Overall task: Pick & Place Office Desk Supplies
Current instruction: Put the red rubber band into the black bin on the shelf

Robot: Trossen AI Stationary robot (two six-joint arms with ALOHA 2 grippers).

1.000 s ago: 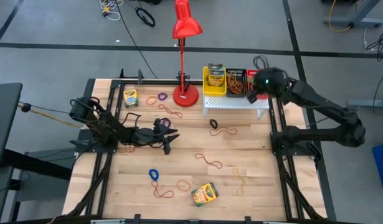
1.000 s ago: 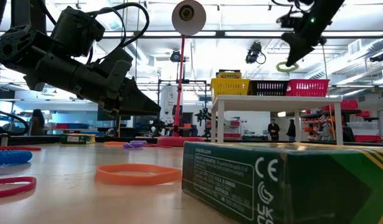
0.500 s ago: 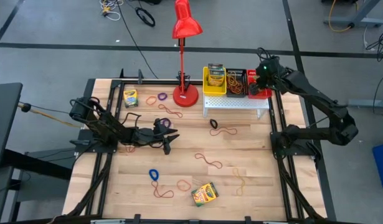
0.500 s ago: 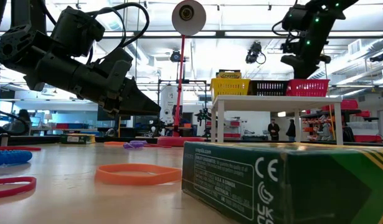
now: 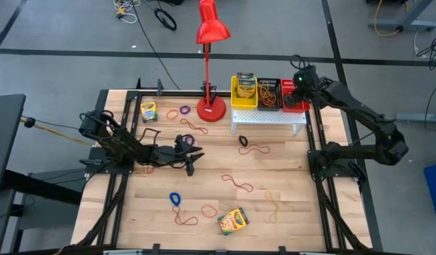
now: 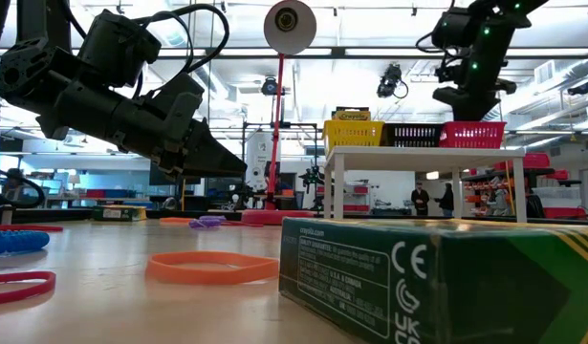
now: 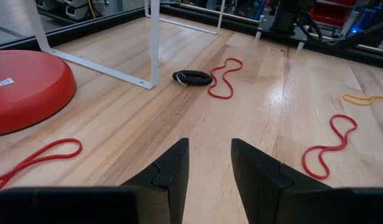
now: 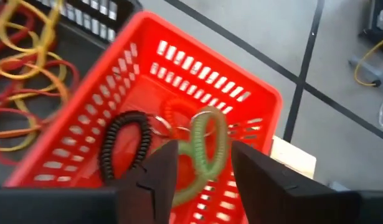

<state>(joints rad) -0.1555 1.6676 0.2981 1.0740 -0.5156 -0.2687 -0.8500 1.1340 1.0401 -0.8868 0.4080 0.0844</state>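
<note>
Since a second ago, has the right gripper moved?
Yes. The right gripper has shifted a short way and come down a little and now sits over the red basket, open.

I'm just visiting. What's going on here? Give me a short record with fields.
Right gripper: over the red basket, fingers open, empty
Red basket contents: green coil, black coil
Left gripper: low over the table, fingers open, empty
Loose on table: crayon box, blue loop

- Red slotted basket (image 8: 197, 112) holds a green coil (image 8: 207, 152) and a black coil (image 8: 119, 146).
- Yellow basket (image 5: 244, 97).
- Yellow-and-green crayon box (image 5: 233, 221).
- Blue band (image 5: 175, 199).
</note>
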